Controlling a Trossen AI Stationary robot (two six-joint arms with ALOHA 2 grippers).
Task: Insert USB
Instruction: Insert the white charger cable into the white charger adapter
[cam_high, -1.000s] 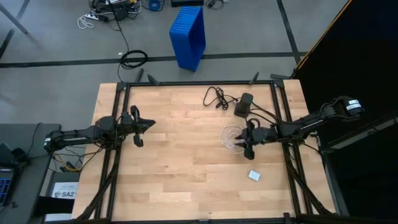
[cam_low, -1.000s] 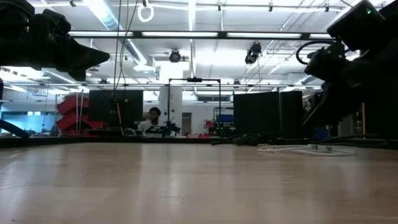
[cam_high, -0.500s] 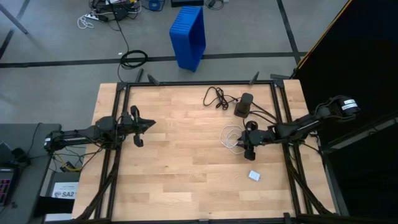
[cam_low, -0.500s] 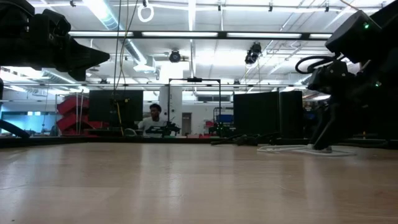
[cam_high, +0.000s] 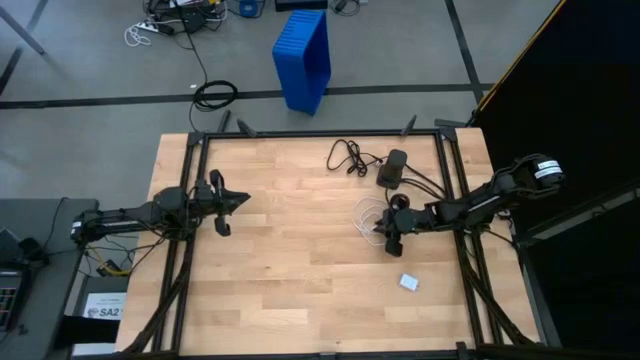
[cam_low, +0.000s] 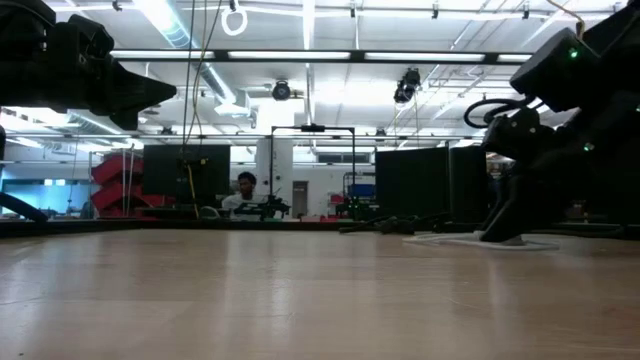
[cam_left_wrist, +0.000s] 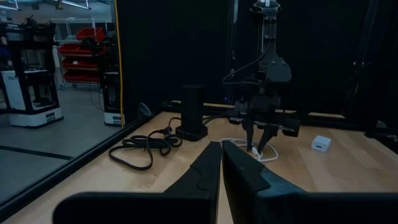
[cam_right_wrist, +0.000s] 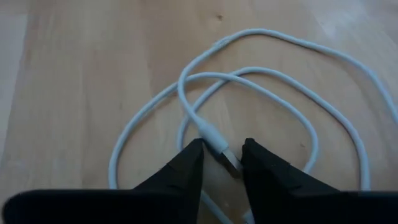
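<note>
The USB (cam_high: 370, 216) is a thin white cable lying in a loose loop on the wooden table (cam_high: 290, 290), right of the middle. Its small plug end (cam_right_wrist: 225, 157) lies flat on the wood inside the loop. My right gripper (cam_high: 386, 240) slants down onto the loop's near side and is closing on the plug; the low view shows its fingers (cam_low: 502, 232) down at the tabletop. My left gripper (cam_high: 238, 203) waits shut above the table's left side, pointing level toward the right (cam_left_wrist: 221, 155). My right gripper has the USB's plug end (cam_right_wrist: 217, 149) between its two fingers (cam_right_wrist: 194, 163), one at each side of the plug. The fingers slant down from the table's right side. The plug lies on the table, and the cable loop stays slack around it.
A black adapter box (cam_high: 392, 170) stands just beyond the loop, with its thin black cord (cam_high: 347, 157) bunched to its left. A small white block (cam_high: 408, 282) lies nearer the front edge. A blue bin (cam_high: 303, 58) stands on the floor beyond the table.
My right gripper has sunk onto the white cable loop and shifted a little toward the table's left edge, tipping further down. The cable has stayed where it was.
</note>
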